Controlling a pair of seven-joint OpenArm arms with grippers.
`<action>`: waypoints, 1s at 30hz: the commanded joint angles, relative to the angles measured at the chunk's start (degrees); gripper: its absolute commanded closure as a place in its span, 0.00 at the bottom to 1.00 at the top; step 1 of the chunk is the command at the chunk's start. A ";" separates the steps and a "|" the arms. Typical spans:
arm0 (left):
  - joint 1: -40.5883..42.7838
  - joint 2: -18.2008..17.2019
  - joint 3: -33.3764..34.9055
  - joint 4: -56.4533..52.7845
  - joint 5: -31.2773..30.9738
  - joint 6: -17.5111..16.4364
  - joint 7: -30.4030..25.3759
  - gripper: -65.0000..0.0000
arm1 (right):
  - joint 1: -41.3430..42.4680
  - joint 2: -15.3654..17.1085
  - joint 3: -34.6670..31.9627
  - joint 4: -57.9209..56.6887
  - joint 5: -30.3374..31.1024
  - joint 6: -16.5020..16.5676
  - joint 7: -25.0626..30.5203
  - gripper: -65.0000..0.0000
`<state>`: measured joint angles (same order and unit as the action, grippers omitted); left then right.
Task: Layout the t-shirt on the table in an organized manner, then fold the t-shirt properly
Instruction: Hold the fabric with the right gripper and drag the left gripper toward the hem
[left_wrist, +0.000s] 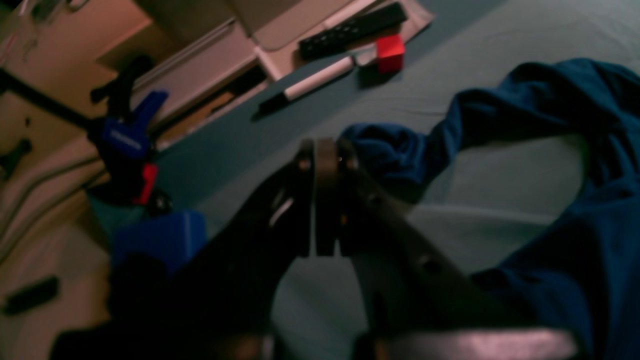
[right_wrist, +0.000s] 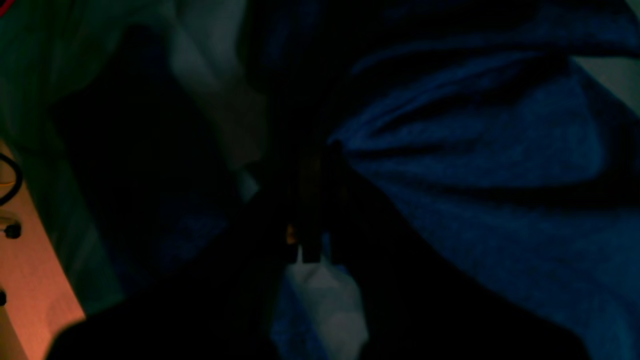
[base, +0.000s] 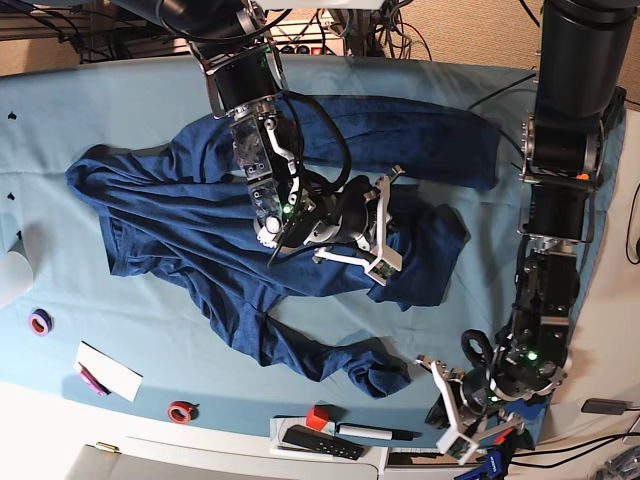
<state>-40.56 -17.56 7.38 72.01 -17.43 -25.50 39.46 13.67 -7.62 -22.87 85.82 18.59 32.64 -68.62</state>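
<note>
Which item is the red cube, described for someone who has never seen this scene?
Start at the table, then go to its near edge below the t-shirt. The red cube sits beside a black remote and marker, the only blocky red thing there.

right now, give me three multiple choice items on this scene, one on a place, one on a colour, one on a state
1. Where is the left end effector?
A. on the shirt's middle
B. near the table corner, off the shirt
C. out of view

2. What colour is the t-shirt?
A. navy blue
B. red
C. white

3. How is the t-shirt lying?
A. neatly folded
B. flat and smooth
C. spread but wrinkled

Answers: 1 B, the base view shows it beside the fabric, not on it. 2 A, dark blue against teal cloth. 3 C, sleeves and body are bunched in folds.
</note>
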 joint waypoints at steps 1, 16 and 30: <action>-1.36 -0.57 -0.37 0.85 -1.31 -0.72 -0.87 1.00 | 1.42 -0.52 0.11 0.87 1.03 0.15 1.40 1.00; 10.47 -6.62 -0.37 0.85 -10.71 -6.75 2.10 0.60 | 6.14 -0.50 3.72 0.85 -11.54 -7.67 12.26 0.55; 15.69 -7.43 -0.37 0.85 -1.90 -2.34 0.35 0.52 | 5.46 5.18 22.77 0.81 -16.63 -7.98 -2.43 0.55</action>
<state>-23.33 -24.23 7.42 71.94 -18.79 -27.86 40.91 17.82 -2.59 -0.23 85.82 1.56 24.84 -71.72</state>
